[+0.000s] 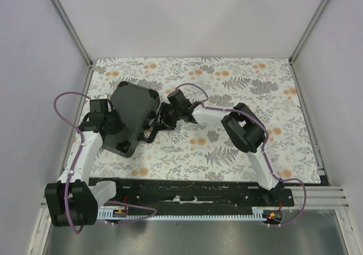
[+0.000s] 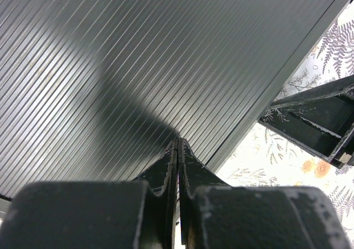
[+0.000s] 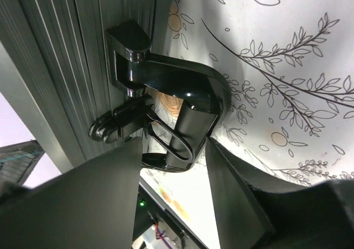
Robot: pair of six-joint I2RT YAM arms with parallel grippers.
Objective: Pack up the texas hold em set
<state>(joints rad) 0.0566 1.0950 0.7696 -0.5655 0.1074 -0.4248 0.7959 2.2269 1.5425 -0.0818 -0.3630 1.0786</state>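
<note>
We are resting our left gripper (image 2: 178,141), jaws pressed together, on the black ribbed briefcase-like case (image 1: 133,105), which is lying closed on the floral-patterned tablecloth (image 1: 244,79). Beyond, our right gripper (image 3: 174,149) is straddling the case's glossy black handle (image 3: 188,94); it is not squeezing yet.

A table (image 1: 170,153) stood under a white cloth printed with grey ferns and orange flowers. Plain pale walls (image 1: 187,17) closed it in on 3 sides, and slanted aluminium posts (image 1: 68,24) rose at the 2 far corners. A black mounting rail (image 1: 215,190) ran along the near edge, with a brushed metal surface (image 1: 198,238) below it. The light was soft and even, and the shadows were faint.
</note>
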